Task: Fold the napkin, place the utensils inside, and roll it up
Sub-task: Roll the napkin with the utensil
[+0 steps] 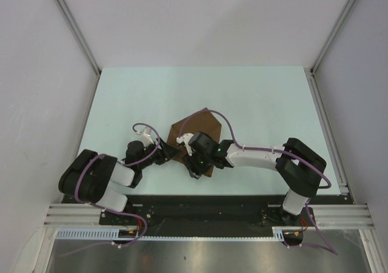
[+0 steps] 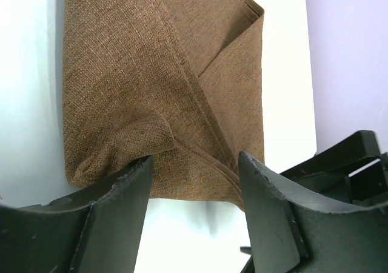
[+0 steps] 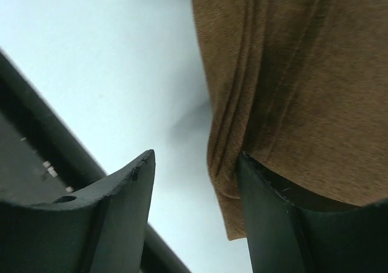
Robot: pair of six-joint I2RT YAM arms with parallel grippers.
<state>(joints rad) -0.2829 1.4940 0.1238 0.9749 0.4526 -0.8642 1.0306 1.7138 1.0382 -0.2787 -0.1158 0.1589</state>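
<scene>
The napkin (image 1: 203,127), a dark-brown cloth folded into a packet, lies mid-table, and both grippers are at its near edge. My left gripper (image 1: 168,154) is at its left corner. In the left wrist view it (image 2: 194,179) stands open, with the napkin's (image 2: 163,85) layered near edge between the fingertips (image 2: 124,185). My right gripper (image 1: 195,162) sits over the near right part. In the right wrist view it (image 3: 197,173) is open, and the napkin's (image 3: 291,73) stacked folds run beside the right finger (image 3: 270,206). The utensils are out of view.
The pale table (image 1: 254,97) stretches behind and to the right of the cloth. White walls with metal posts (image 1: 73,24) close three sides. A black base strip (image 1: 200,203) runs along the near edge, seen also in the right wrist view (image 3: 30,145).
</scene>
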